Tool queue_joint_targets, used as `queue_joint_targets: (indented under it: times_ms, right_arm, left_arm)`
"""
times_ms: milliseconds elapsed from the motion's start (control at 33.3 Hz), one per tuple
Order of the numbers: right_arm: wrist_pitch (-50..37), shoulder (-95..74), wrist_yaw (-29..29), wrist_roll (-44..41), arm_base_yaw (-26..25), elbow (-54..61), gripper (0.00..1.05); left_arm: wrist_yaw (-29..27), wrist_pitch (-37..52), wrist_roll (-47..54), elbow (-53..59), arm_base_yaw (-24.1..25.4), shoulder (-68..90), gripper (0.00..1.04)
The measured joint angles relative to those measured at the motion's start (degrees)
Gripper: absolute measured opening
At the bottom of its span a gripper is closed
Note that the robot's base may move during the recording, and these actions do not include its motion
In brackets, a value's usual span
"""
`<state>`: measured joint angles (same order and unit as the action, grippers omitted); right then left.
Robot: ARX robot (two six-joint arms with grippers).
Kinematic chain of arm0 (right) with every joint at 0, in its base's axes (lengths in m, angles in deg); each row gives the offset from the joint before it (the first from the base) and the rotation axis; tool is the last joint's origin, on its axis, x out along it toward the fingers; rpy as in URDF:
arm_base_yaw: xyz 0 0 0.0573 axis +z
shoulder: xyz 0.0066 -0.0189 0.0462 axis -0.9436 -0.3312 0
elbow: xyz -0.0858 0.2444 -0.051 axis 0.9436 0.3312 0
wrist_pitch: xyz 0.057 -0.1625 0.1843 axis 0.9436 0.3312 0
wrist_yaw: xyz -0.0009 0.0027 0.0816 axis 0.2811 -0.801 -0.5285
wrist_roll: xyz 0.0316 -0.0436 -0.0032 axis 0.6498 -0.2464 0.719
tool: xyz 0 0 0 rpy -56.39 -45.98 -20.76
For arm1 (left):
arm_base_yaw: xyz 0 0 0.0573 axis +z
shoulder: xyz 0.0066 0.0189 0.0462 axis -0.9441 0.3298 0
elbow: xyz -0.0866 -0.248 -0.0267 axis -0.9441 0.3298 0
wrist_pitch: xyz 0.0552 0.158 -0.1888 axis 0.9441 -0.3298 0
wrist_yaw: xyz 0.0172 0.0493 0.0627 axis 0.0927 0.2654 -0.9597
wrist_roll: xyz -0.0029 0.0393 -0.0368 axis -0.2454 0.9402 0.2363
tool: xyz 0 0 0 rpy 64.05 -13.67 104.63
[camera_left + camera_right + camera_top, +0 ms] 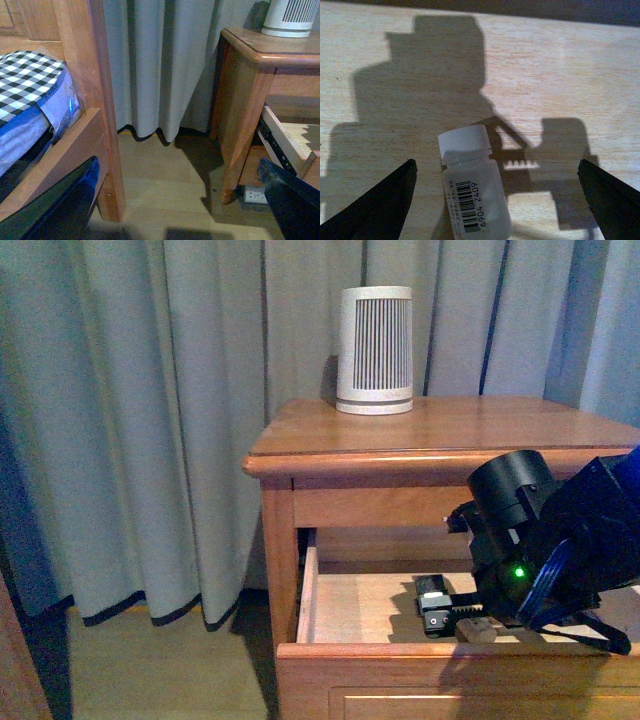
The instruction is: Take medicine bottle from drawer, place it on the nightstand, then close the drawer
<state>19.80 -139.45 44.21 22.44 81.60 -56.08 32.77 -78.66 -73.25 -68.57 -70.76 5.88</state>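
Note:
The medicine bottle, white with a ribbed cap and a barcode label, lies on its side on the drawer's pale wood floor. My right gripper hangs open over it, with one black finger on each side and clear of it. In the front view the right gripper is down inside the pulled-out upper drawer of the nightstand, and the bottle's pale end shows by its fingers. My left gripper is open and empty, held up facing the gap between the bed and the nightstand.
A white ribbed device stands at the back of the nightstand top. Grey curtains hang behind. A wooden bed frame with checked bedding stands close beside the left gripper. A socket strip lies by the nightstand's foot.

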Motion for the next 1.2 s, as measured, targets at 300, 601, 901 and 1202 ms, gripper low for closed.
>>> queue_joint_targets:
  times_ms: [300,601,901,1202]
  right_arm:
    - [-0.24,-2.47,-0.13,0.15,1.33,-1.42,0.9]
    - [-1.81,-2.62,-0.15,0.11,1.29,-1.42,0.46]
    - [-2.29,0.63,0.17,0.13,1.27,1.7,0.3]
    - [0.0,13.22,2.45,0.15,3.82,6.88,0.29]
  left_arm:
    - [0.0,0.0,0.0,0.0,0.0,0.0,0.98]
    - [0.0,0.0,0.0,0.0,0.0,0.0,0.98]
    - [0.0,0.0,0.0,0.0,0.0,0.0,0.98]
    - [0.0,0.0,0.0,0.0,0.0,0.0,0.98]
